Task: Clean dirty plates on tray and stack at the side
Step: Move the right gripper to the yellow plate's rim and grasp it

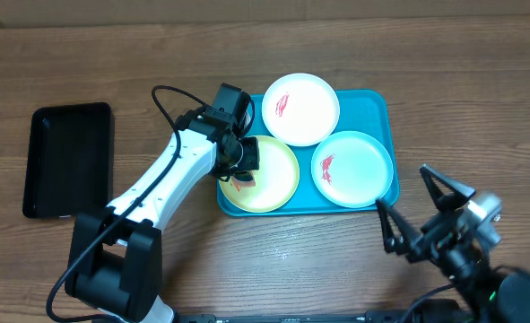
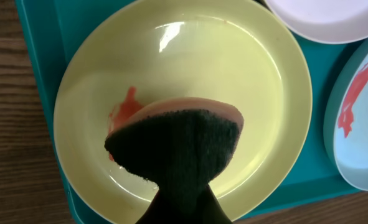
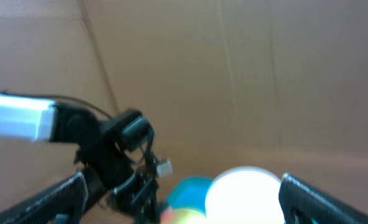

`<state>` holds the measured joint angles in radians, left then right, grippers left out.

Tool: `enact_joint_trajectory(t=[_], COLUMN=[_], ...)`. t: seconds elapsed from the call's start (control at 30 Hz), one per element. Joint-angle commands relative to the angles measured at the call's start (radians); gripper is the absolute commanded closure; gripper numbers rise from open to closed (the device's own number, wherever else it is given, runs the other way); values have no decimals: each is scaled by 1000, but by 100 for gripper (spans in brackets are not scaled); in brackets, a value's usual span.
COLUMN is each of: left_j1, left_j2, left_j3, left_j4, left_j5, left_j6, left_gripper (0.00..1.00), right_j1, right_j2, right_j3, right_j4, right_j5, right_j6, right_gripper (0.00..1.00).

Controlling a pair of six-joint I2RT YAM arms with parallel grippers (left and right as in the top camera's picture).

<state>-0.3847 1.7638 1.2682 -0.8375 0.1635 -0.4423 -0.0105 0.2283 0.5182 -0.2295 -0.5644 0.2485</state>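
Three plates lie on the teal tray (image 1: 378,108). The white plate (image 1: 300,109) at the back has a red smear. The light-blue-rimmed plate (image 1: 352,169) at the right has a red smear too. The yellow-green plate (image 1: 273,175) lies at the front left, with a red smear (image 2: 126,107) on it. My left gripper (image 1: 243,167) is shut on a sponge (image 2: 177,140), pink with a dark scouring face, pressed on that plate. My right gripper (image 1: 415,206) is open and empty, raised off the table right of the tray's front corner; its wrist view shows the white plate (image 3: 243,193).
A black rectangular tray (image 1: 67,159) lies on the wooden table at the left. The left arm (image 1: 157,188) reaches across from the front left. A cardboard wall (image 3: 233,74) stands behind the table.
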Motion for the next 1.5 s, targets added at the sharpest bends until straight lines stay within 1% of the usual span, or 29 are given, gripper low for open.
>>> enact_joint_trajectory(t=[0.0,0.07,0.1,0.17,0.23,0.27,0.3,0.33,0.37,0.4,0.43,0.5,0.53,0.6,0.63,0.7,0.73,0.87,0.93,1.13,1.3,1.47], left_j1=[5,5,5,5,5,5,5,5,5,5,5,5,5,5,5,5,5,5,5,5,5,5], left_j2=[-3,-3,-3,-3,-3,-3,-3,-3,-3,-3,-3,-3,-3,-3,-3,-3,-3,-3,-3,-3,-3,-3], left_j3=[1,1,1,1,1,1,1,1,1,1,1,1,1,1,1,1,1,1,1,1,1,1], left_j4=[0,1,1,1,1,0,0,0,-1,-1,-1,-1,-1,-1,-1,-1,0,0,0,-2,0,5], left_j5=[17,17,17,17,17,17,17,17,17,17,17,17,17,17,17,18,21,21,21,21,21,21], left_j6=[-10,-10,-10,-10,-10,-10,-10,-10,-10,-10,-10,-10,-9,-8,-8,-9,-11,-11,-11,-10,-10,-11], left_gripper=[96,96,96,95,96,96,96,96,96,96,96,96,96,96,96,96,96,96,96,96,96,96], right_j1=[4,4,5,5,5,5,5,6,12,21,38,92,130,217,257,330,362,447,475,489,490,490], right_j2=[260,406,475,602,693,742,789,832,871,899,930,974,993,1027,1046,1088,1111,1220,1287,1430,1453,1494], right_j3=[282,412,463,537,567,573,573,573,573,573,573,573,573,573,572,572,572,572,572,573,572,572], right_j4=[-300,-462,-503,-538,-537,-496,-449,-415,-397,-391,-393,-410,-421,-439,-442,-426,-407,-339,-310,-265,-183,-134], right_j5=[45,5,-43,-205,-349,-419,-483,-517,-513,-497,-458,-326,-226,32,142,274,303,339,340,408,407,432], right_j6=[-148,-148,-143,-79,-40,-39,-33,-9,24,39,40,42,56,169,233,282,283,266,224,173,50,5], right_gripper=[0,0,0,0,0,3,25,39,44,43,34,33,35,53,59,60,59,56,54,50,49,48])
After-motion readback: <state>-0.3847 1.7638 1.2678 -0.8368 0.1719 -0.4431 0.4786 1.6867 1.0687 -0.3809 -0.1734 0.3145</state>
